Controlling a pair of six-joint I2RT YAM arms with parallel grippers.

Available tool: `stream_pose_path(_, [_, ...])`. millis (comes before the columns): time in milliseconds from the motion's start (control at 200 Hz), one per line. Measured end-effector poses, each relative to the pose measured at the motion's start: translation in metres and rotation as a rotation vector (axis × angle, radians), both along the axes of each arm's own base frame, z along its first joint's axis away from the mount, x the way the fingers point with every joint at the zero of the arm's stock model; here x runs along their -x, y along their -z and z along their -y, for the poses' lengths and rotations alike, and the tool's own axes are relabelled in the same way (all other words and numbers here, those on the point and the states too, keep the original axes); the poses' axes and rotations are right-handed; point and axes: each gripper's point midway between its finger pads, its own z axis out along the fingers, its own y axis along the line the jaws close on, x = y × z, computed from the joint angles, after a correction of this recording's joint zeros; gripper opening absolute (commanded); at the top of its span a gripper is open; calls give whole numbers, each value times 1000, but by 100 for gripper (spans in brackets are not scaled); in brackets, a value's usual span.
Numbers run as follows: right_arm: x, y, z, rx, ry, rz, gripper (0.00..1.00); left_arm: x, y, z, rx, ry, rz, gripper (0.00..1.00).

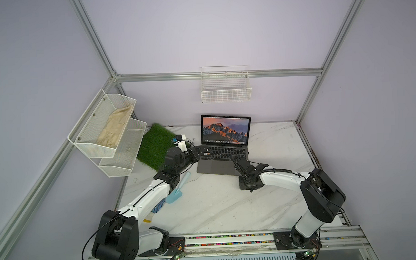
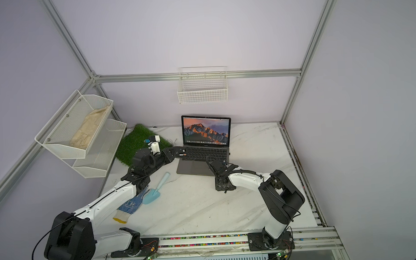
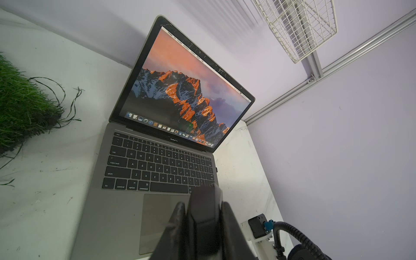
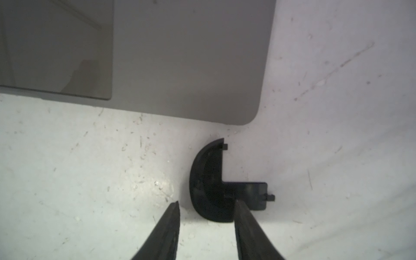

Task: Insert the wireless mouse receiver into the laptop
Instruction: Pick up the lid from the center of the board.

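— Marble bench (image 1: 216, 206) lies bare at lower centre and right of the laptop (image 1: 223, 156) in both top views; your right fingers (image 4: 167, 229) stand apart, empty, over the black cover piece (image 4: 207, 180) by its front corner.

— And your left fingers (image 3: 177, 225) are clamped on the black mouse (image 3: 206, 213) above the laptop's left edge. You can't see the receiver itself; likely it's in that mouse. Expect it light, stiff, slick: pinch the cap end, plug left free.

A white table (image 1: 216, 206) is holding a laptop (image 1: 215, 165) at the back. A grass mat (image 1: 155, 144) is lying beside it. A blue shovel (image 1: 174, 196), a glove (image 2: 131, 204) and a black cover (image 4: 209, 184) are lying nearer the front.
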Motion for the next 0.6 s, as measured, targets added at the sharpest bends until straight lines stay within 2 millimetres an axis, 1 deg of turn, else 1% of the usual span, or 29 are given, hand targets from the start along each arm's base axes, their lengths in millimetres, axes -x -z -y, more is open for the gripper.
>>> stream_pose_path(140, [-6,-4,-3,8,1,21,39,0,4,1,-2,7,-11,0])
stream_pose_path(260, [-11,-5,-5,19,2,33,35,0,10,1,-9,8,-32,0])
stream_pose_path(425, [-11,1,-5,35,8,25,27,2,18,1,-19,7,-61,0])
stream_pose_path(495, [-10,6,-4,46,16,18,24,2,19,1,-21,7,-65,0])
stream_pose_path(600, [-11,6,-2,57,28,26,21,2,19,1,-21,7,-66,0])
